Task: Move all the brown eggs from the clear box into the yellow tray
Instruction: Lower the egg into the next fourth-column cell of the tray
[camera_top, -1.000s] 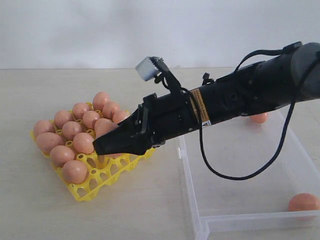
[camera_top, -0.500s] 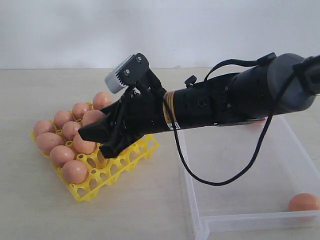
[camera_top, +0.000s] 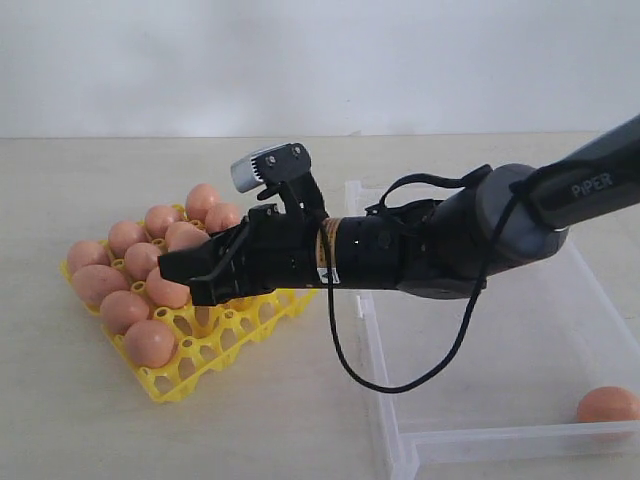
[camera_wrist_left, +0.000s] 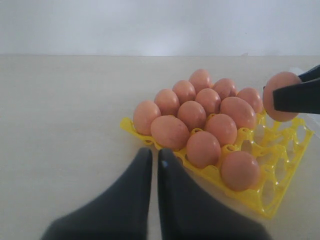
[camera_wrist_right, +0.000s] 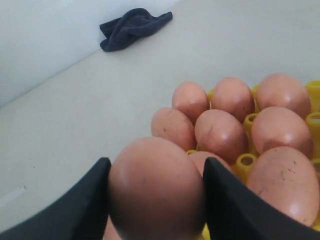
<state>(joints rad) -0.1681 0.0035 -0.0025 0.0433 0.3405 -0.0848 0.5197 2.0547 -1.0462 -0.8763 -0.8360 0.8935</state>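
I am wearing one readable word: "PiPER", in pale letters, is running along the dark upper link of my right arm (camera_top: 590, 188) in the exterior view. A narrow orange and white sticker (camera_top: 325, 256) is wrapping around the same arm just behind my right gripper (camera_top: 178, 278), and whatever is printed on it is coming out too small to read. In both wrist views I am finding nothing legible.
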